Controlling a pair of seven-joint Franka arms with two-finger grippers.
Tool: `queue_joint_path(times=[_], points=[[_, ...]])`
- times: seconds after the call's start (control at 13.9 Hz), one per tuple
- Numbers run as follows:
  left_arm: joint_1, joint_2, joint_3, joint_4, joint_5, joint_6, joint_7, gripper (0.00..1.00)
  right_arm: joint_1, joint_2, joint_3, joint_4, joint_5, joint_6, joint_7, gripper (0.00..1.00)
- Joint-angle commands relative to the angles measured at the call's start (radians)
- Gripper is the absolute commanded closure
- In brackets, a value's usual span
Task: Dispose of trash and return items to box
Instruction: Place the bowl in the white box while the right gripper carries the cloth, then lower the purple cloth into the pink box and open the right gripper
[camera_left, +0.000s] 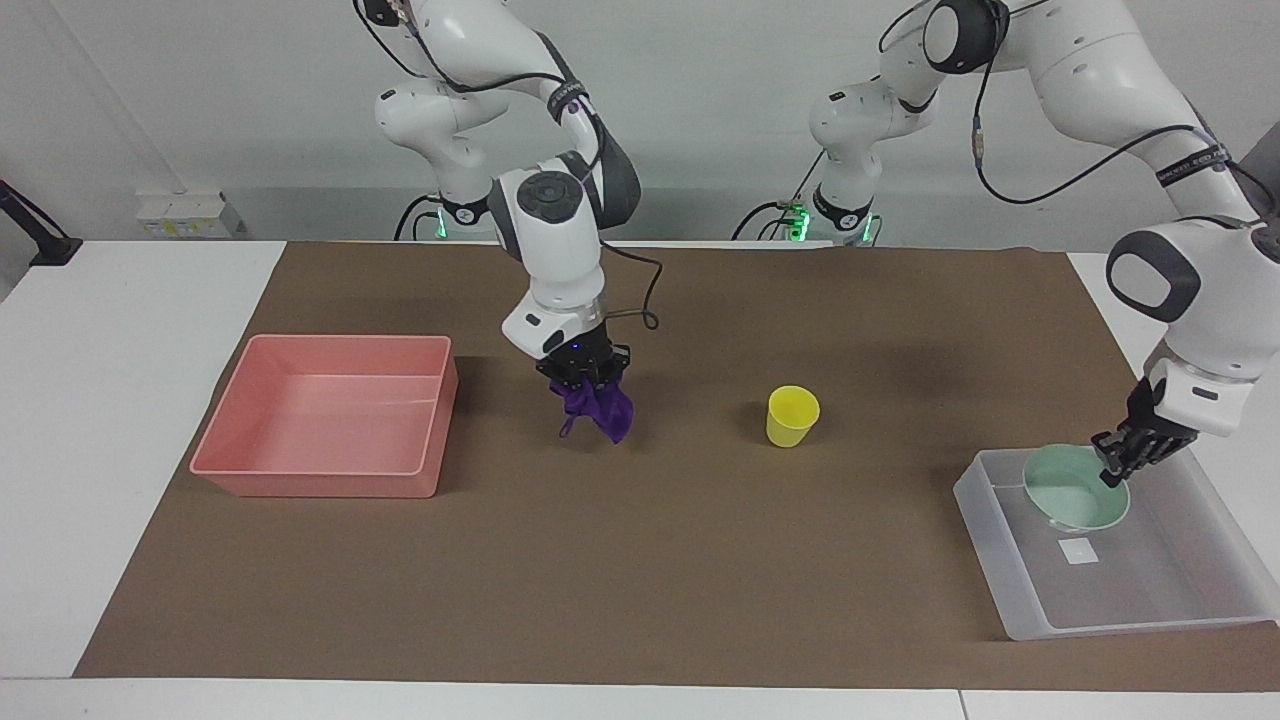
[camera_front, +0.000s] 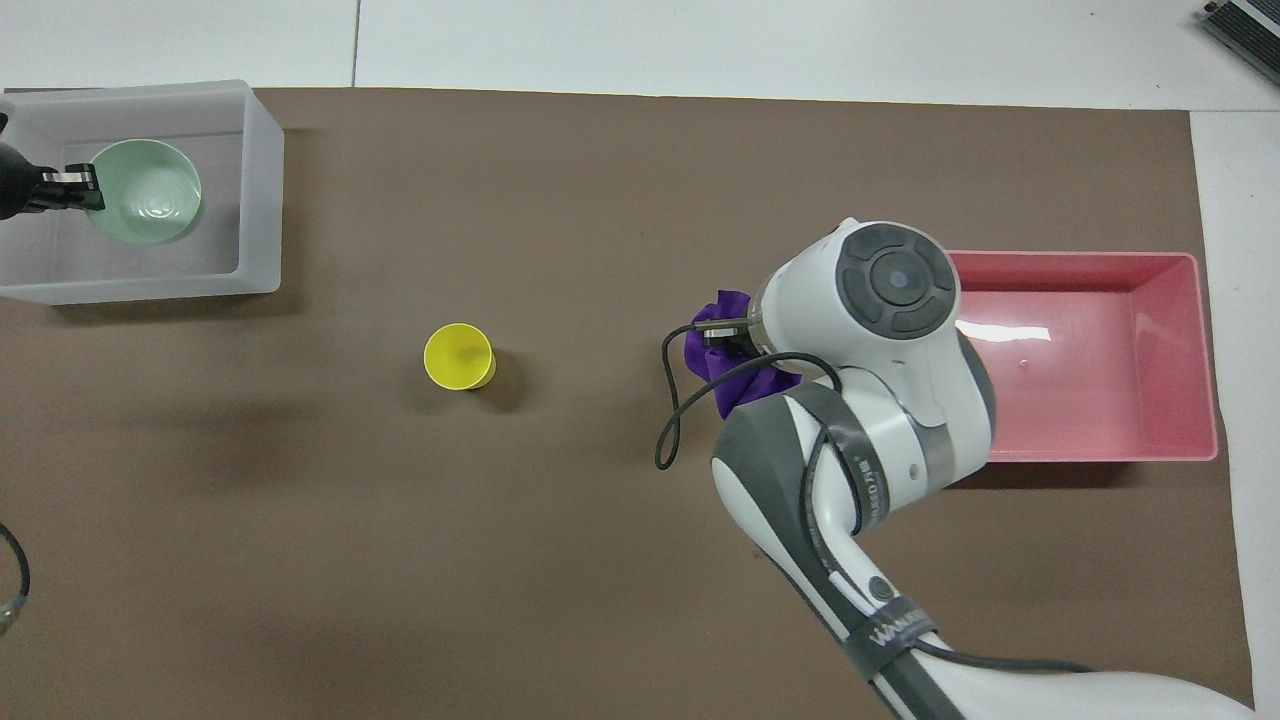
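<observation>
My left gripper (camera_left: 1118, 462) is shut on the rim of the mint-green bowl (camera_left: 1070, 495) and holds it inside the translucent box (camera_left: 1130, 585), well above its bottom, toward the wall nearest the robots. In the overhead view the bowl (camera_front: 145, 192) covers the label of the box (camera_front: 150, 272). My right gripper (camera_left: 583, 378) is shut on the purple rag (camera_left: 597, 408), which hangs in the air above the mat between the yellow cup (camera_left: 792, 415) and the pink tray. The rag (camera_front: 722, 350) peeks out from under the right wrist. The cup (camera_front: 459, 356) stands upright mid-table.
The empty pink tray (camera_left: 330, 400) sits toward the right arm's end of the table; the right wrist overlaps its edge in the overhead view (camera_front: 1100, 390). A brown mat (camera_left: 640, 560) covers the table.
</observation>
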Motion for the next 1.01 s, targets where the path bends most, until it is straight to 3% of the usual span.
queue_joint_path(times=[0.0,0.29,0.5,0.57,0.65,0.72,0.86,0.93], points=[[0.028,0.135,-0.014,0.148,-0.014,-0.007,0.056,1.0,-0.062,-0.042,0.006,0.059,0.003,-0.072,0.017,1.0],[0.036,0.163,-0.01,0.119,-0.003,0.078,0.062,1.0,-0.166,-0.131,0.006,0.059,0.0,-0.113,-0.043,1.0],[0.022,0.157,-0.008,0.057,-0.002,0.148,0.064,1.0,-0.292,-0.157,0.006,0.051,-0.007,-0.158,-0.201,1.0],[0.02,0.156,-0.008,0.057,-0.002,0.145,0.064,0.95,-0.348,-0.16,0.008,0.033,-0.01,-0.149,-0.269,1.0],[0.022,0.156,-0.007,0.059,0.0,0.145,0.065,0.73,-0.396,-0.163,0.008,0.011,-0.011,-0.141,-0.342,1.0],[0.022,0.155,-0.008,0.06,0.0,0.142,0.067,0.58,-0.433,-0.16,0.008,-0.007,-0.011,-0.13,-0.382,1.0],[0.019,0.147,-0.007,0.066,0.0,0.132,0.067,0.1,-0.499,-0.141,0.008,-0.058,-0.011,-0.081,-0.466,1.0],[0.017,0.131,-0.008,0.065,0.0,0.121,0.067,0.0,-0.525,-0.125,0.008,-0.085,-0.011,-0.046,-0.501,1.0]])
